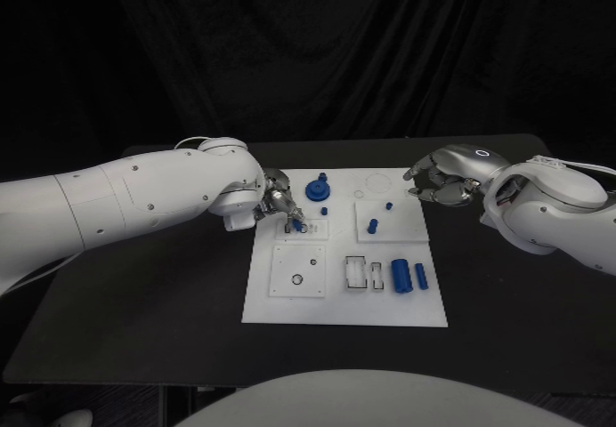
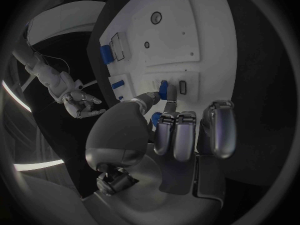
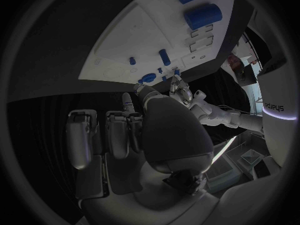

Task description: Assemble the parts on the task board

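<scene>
Black table [image 1: 154, 294] around task board [image 1: 346, 307]; left hand [image 1: 276, 203] pinching blue part [image 1: 298, 226], right hand [image 1: 443, 178] open beyond board's edge.

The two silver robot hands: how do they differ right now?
The left silver hand reaches over the white task board and pinches a small blue part at the board's surface; the right silver hand hangs past the board's far right corner, over the black table. The left holds something; the right is open, holding nothing. Both are silver, many-fingered, on white arms.
</scene>
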Tool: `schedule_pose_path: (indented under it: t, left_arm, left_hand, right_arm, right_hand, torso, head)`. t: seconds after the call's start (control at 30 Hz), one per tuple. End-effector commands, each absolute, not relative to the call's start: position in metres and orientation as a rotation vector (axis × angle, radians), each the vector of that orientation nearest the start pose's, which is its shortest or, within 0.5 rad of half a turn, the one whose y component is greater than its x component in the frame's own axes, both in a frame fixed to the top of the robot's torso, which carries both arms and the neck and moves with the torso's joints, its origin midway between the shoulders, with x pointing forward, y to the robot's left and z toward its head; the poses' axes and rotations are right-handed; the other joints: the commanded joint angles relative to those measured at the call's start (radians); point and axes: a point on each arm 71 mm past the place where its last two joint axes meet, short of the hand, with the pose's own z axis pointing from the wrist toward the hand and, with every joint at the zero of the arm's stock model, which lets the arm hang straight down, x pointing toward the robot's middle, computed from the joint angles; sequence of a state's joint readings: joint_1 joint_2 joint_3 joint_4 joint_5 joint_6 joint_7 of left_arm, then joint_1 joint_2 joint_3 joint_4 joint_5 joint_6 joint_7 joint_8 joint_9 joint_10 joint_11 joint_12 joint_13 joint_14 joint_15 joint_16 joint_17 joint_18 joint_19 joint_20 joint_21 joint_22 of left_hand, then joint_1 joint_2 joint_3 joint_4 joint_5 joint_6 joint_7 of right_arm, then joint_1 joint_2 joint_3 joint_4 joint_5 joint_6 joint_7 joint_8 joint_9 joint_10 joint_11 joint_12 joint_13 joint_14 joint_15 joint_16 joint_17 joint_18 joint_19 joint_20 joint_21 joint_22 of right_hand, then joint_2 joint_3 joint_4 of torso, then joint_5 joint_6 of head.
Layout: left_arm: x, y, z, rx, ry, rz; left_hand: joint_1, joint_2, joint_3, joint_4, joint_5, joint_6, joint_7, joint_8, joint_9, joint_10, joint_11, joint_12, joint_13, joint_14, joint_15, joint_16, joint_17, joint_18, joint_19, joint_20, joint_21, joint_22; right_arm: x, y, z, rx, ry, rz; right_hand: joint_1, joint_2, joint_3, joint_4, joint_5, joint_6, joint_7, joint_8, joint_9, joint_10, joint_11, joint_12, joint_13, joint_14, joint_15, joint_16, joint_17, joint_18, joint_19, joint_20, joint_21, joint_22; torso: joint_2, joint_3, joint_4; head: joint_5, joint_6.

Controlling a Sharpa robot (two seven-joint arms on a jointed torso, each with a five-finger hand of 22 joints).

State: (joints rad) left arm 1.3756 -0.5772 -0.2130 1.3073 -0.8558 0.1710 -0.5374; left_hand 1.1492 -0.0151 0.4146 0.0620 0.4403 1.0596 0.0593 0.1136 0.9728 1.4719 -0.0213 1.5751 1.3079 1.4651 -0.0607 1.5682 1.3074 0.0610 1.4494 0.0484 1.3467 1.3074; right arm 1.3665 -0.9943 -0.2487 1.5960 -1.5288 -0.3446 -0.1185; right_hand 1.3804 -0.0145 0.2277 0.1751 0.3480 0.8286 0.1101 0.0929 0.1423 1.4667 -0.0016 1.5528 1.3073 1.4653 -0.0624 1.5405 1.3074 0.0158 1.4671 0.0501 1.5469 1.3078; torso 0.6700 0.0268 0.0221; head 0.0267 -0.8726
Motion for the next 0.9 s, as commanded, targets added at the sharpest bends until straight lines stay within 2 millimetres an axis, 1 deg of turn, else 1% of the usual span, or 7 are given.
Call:
schedule_pose_path:
  t: [0.03, 0.2, 0.37, 0.63, 0.77, 0.87, 0.9]
  left_arm:
    - [0.514, 0.148, -0.210, -0.237, 2.361, -0.448]
    - [0.510, 0.151, -0.207, -0.271, 2.303, -0.488]
    - [0.503, 0.154, -0.202, -0.313, 2.221, -0.553]
    - [0.487, 0.163, -0.203, -0.334, 2.041, -0.629]
    - [0.480, 0.165, -0.209, -0.330, 1.948, -0.652]
    - [0.476, 0.166, -0.214, -0.325, 1.900, -0.661]
    - [0.475, 0.167, -0.216, -0.326, 1.878, -0.667]
  left_hand:
    - [-0.006, 0.002, 0.026, -0.022, 0.003, -0.002, -0.009, 0.006, 0.000, 0.099, 0.001, -0.004, 0.263, 0.106, -0.006, 0.003, 0.263, -0.005, -0.007, -0.003, -0.007, 0.188]
    - [-0.009, 0.001, 0.032, -0.024, 0.004, -0.004, -0.008, 0.006, 0.001, 0.099, 0.001, -0.004, 0.263, 0.106, -0.006, 0.003, 0.263, -0.004, -0.009, -0.003, -0.010, 0.187]
    - [-0.021, 0.001, 0.040, -0.021, -0.006, -0.006, -0.007, 0.007, 0.003, 0.099, 0.002, -0.004, 0.263, 0.106, -0.005, 0.003, 0.263, -0.003, -0.013, -0.002, -0.016, 0.186]
    - [-0.030, 0.002, 0.044, -0.015, -0.011, -0.009, -0.006, 0.007, 0.006, 0.099, 0.004, -0.004, 0.263, 0.106, -0.004, 0.003, 0.263, 0.000, -0.020, -0.001, -0.028, 0.182]
    - [-0.031, 0.003, 0.045, -0.014, -0.012, -0.009, -0.006, 0.008, 0.007, 0.099, 0.004, -0.004, 0.263, 0.106, -0.004, 0.003, 0.263, 0.000, -0.019, -0.001, -0.026, 0.183]
    - [-0.031, 0.002, 0.045, -0.014, -0.013, -0.009, -0.006, 0.009, 0.008, 0.099, 0.004, -0.004, 0.263, 0.106, -0.004, 0.003, 0.263, -0.001, -0.017, -0.001, -0.023, 0.184]
    - [-0.031, 0.002, 0.045, -0.014, -0.013, -0.009, -0.006, 0.009, 0.008, 0.099, 0.004, -0.004, 0.263, 0.106, -0.004, 0.003, 0.263, -0.001, -0.017, -0.001, -0.023, 0.184]
  right_arm:
    - [0.470, -0.259, -0.175, -0.252, 1.665, 0.450]
    - [0.470, -0.259, -0.175, -0.251, 1.664, 0.449]
    - [0.469, -0.260, -0.175, -0.248, 1.662, 0.448]
    - [0.468, -0.262, -0.178, -0.243, 1.662, 0.447]
    - [0.467, -0.265, -0.179, -0.230, 1.661, 0.449]
    - [0.466, -0.267, -0.180, -0.221, 1.660, 0.451]
    - [0.465, -0.268, -0.180, -0.218, 1.659, 0.451]
  right_hand:
    - [-0.002, 0.008, 0.008, 0.000, 0.006, 0.010, 0.000, -0.005, -0.001, 0.082, 0.009, -0.003, 0.232, 0.094, 0.006, -0.004, 0.214, -0.006, 0.084, 0.005, -0.007, 0.251]
    - [-0.002, 0.008, 0.008, -0.001, 0.007, 0.010, 0.000, -0.005, -0.002, 0.082, 0.010, -0.004, 0.232, 0.093, 0.006, -0.005, 0.212, -0.006, 0.084, 0.005, -0.007, 0.250]
    - [-0.002, 0.008, 0.008, -0.001, 0.007, 0.010, 0.000, -0.005, -0.002, 0.082, 0.010, -0.004, 0.232, 0.093, 0.006, -0.005, 0.212, -0.006, 0.084, 0.005, -0.007, 0.250]
    - [-0.003, 0.006, 0.008, -0.001, 0.007, 0.010, 0.000, -0.006, -0.002, 0.081, 0.010, -0.004, 0.231, 0.093, 0.006, -0.005, 0.212, -0.006, 0.084, 0.005, -0.008, 0.250]
    - [-0.003, 0.005, 0.008, -0.002, 0.007, 0.010, 0.000, -0.006, -0.002, 0.080, 0.010, -0.005, 0.230, 0.093, 0.006, -0.005, 0.212, -0.006, 0.083, 0.005, -0.008, 0.250]
    - [-0.003, 0.005, 0.008, -0.002, 0.007, 0.010, 0.000, -0.006, -0.002, 0.080, 0.010, -0.005, 0.230, 0.093, 0.006, -0.005, 0.212, -0.006, 0.083, 0.005, -0.008, 0.250]
    - [-0.003, 0.005, 0.008, -0.002, 0.007, 0.010, 0.000, -0.006, -0.002, 0.080, 0.010, -0.004, 0.231, 0.093, 0.006, -0.005, 0.212, -0.006, 0.083, 0.005, -0.008, 0.250]
  torso:
    - [-0.001, -0.0010, -0.0004]
    - [-0.002, -0.0011, -0.0003]
    - [-0.001, -0.0009, 0.0002]
    - [0.000, -0.0005, -0.0021]
    - [0.000, -0.0001, -0.0005]
    - [-0.002, 0.0012, 0.0014]
    - [-0.004, 0.0023, 0.0024]
  head:
    - [0.001, 0.000]
    - [-0.001, 0.000]
    - [-0.003, 0.000]
    - [0.008, 0.000]
    - [0.012, 0.000]
    - [0.008, 0.000]
    - [0.005, 0.000]
